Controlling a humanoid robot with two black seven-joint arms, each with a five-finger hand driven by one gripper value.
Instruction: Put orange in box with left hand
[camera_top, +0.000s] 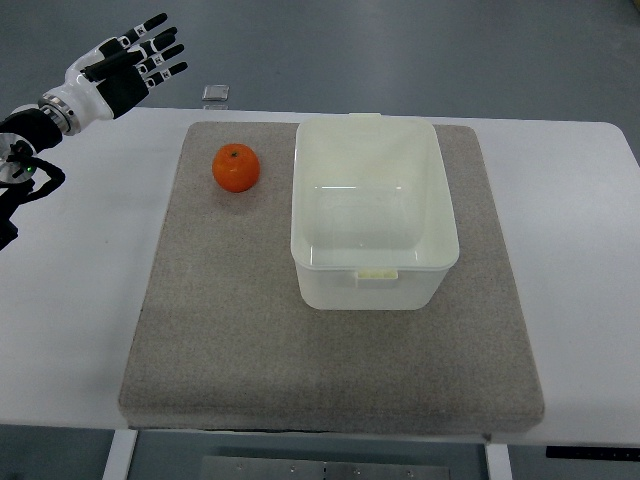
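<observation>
top view: left hand (128, 62) hovers far left, fingers spread, holding nothing. orange (236, 167) rests on mat (220, 330), just left of box (372, 212). risk: round orange rolls if nudged; high box wall may block transfer.

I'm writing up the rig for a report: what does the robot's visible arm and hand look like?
Only the left hand shows. Its fingers are black with white segment covers, and the back of the hand is white. A silver metallic ring forms the wrist, and the forearm behind it is black with black cables looping beside it. No right arm appears.
</observation>
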